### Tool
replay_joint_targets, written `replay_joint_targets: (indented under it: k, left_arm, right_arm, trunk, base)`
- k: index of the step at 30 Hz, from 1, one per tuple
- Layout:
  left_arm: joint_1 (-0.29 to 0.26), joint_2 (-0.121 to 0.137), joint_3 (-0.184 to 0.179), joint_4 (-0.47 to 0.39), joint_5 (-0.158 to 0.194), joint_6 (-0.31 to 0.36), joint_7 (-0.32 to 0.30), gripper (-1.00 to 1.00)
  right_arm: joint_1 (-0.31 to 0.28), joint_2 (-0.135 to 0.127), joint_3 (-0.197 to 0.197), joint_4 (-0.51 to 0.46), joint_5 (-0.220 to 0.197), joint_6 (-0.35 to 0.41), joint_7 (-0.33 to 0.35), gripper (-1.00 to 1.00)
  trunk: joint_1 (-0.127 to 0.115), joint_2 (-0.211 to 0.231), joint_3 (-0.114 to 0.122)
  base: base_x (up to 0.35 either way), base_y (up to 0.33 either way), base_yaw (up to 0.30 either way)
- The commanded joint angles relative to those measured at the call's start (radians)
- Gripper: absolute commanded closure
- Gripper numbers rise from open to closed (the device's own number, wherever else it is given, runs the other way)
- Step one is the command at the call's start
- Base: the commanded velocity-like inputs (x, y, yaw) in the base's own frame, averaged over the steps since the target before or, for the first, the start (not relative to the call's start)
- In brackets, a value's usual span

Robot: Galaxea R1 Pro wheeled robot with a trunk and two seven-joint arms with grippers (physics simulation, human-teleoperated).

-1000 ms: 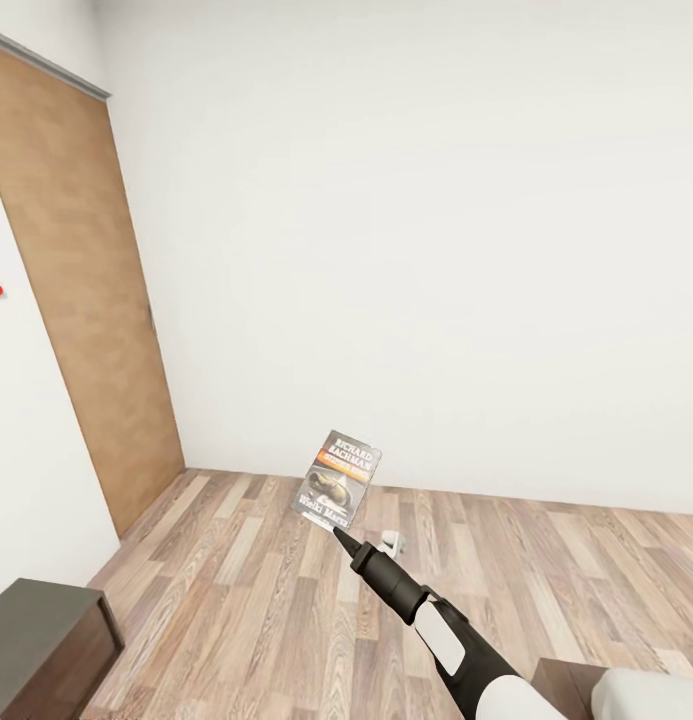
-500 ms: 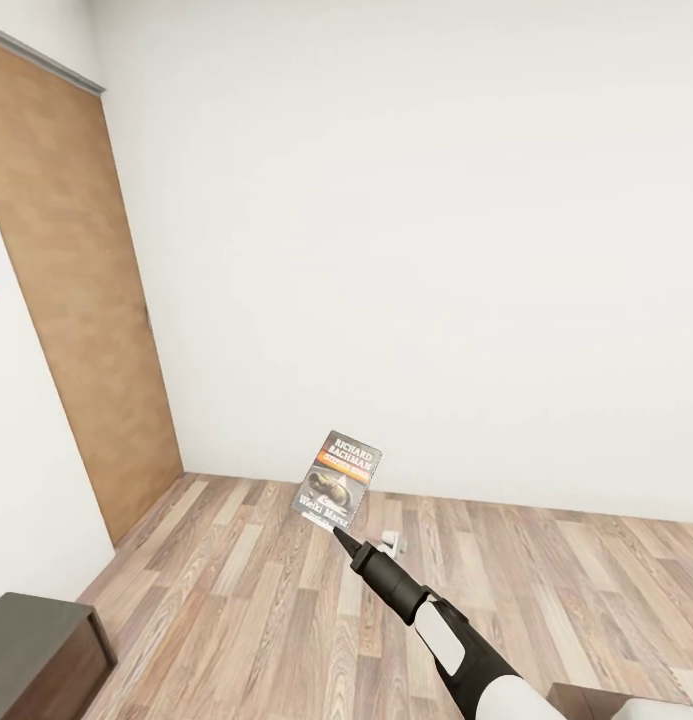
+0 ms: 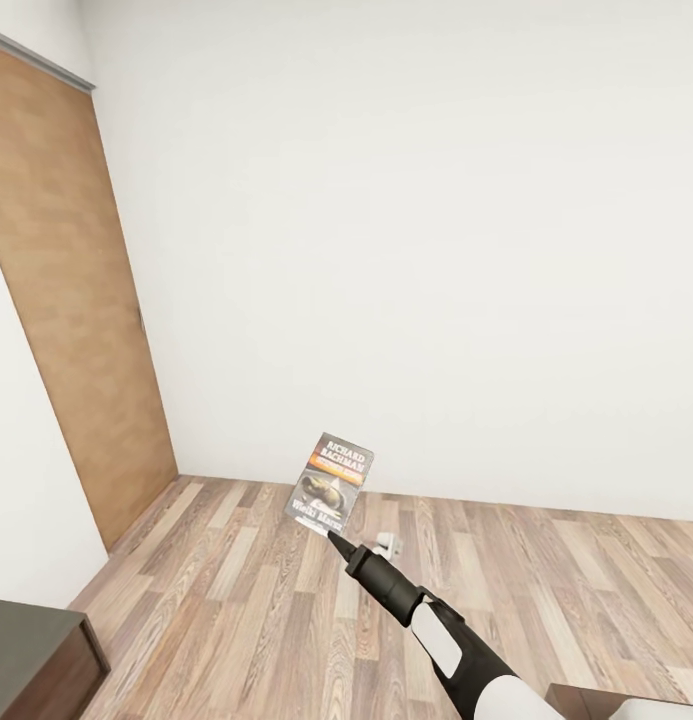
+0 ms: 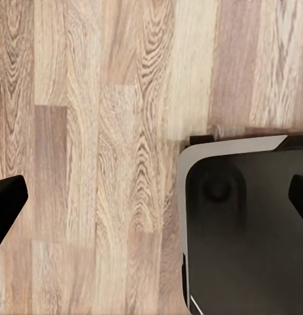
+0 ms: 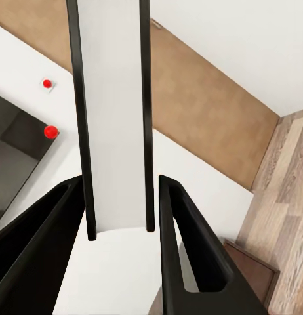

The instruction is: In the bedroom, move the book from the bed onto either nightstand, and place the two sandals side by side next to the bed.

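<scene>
1. Right hand (image 3: 332,537): pinching the book (image 3: 328,483) by its lower edge, cover upright above the fingertips, clear of the floor for carrying.
2. Left hand (image 4: 151,200): fingers spread, empty, over the wood-plank floor (image 4: 92,131).
3. Nightstand (image 3: 36,655): low and well left of the right hand, a likely destination.

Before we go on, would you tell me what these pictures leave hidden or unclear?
- Nightstand: head view, cut off by the frame's corner.
- Bed: head view, just a corner inside the frame.
- Book: its lower edge is covered by the right gripper.
- Small white part on the right gripper: too small to identify.
</scene>
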Motion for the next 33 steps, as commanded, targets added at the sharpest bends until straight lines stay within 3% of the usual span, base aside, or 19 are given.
replay_joint_targets:
  k: [1, 19, 25, 29, 33]
  left_arm:
    - [0.0, 0.0, -0.009, 0.0, 0.008, -0.003, 0.004, -1.0]
    - [0.0, 0.001, -0.004, -0.001, 0.009, -0.004, -0.005, -1.0]
    - [0.0, 0.0, -0.006, -0.001, 0.009, -0.004, -0.005, -1.0]
    - [0.0, 0.0, -0.007, -0.001, 0.009, -0.004, -0.006, -1.0]
    - [0.0, 0.001, -0.008, 0.0, 0.009, -0.004, -0.007, -1.0]
  right_arm:
    - [0.0, 0.0, 0.002, 0.0, -0.011, 0.007, 0.001, 1.0]
    - [0.0, 0.008, 0.01, 0.037, -0.02, 0.016, 0.013, 1.0]
    - [0.0, 0.01, 0.014, 0.092, -0.016, 0.021, 0.1, 1.0]
    - [0.0, 0.009, 0.061, 0.148, -0.014, 0.022, 0.196, 1.0]
    - [0.0, 0.01, 0.12, 0.179, -0.013, 0.022, 0.232, 1.0]
  trunk:
    - [0.0, -0.001, 0.0]
    - [0.0, -0.001, 0.0]
    - [0.0, -0.001, 0.0]
    - [0.0, -0.001, 0.0]
    - [0.0, -0.001, 0.0]
  base:
    - [0.007, 0.0, -0.016]
    - [0.002, 0.0, -0.004]
    - [0.0, 0.0, 0.0]
    - [0.0, 0.0, 0.0]
    - [0.0, 0.0, 0.0]
